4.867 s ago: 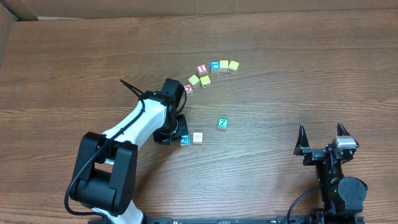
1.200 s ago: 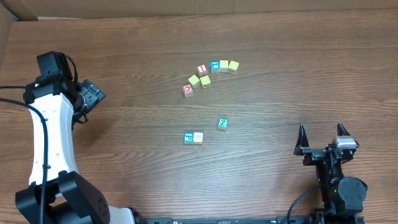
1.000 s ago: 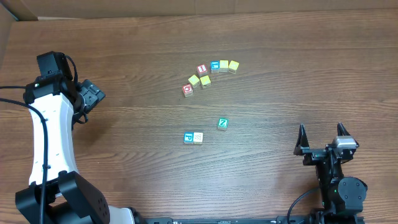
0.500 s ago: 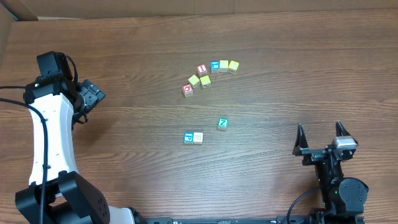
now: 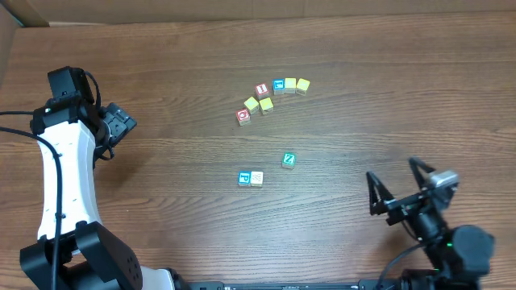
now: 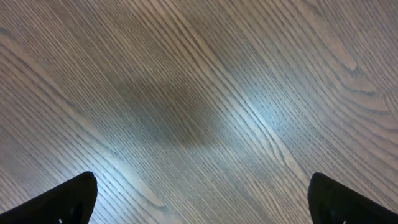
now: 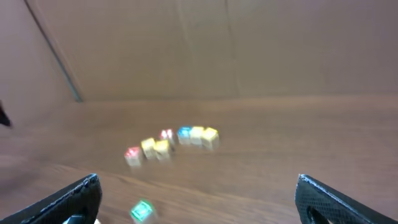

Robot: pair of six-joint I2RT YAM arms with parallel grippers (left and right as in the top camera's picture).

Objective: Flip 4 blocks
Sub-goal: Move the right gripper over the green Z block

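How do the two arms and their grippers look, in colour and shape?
The left arm has white shells, black joints and a thin black cable along it; the left gripper is black. The right arm is all black, with a silver-grey block at the wrist; the right gripper has two thin, pointed black fingers.

Blue block (image 5: pixel 244 178) against pale block (image 5: pixel 256 178), teal Z block (image 5: pixel 289 159) nearby
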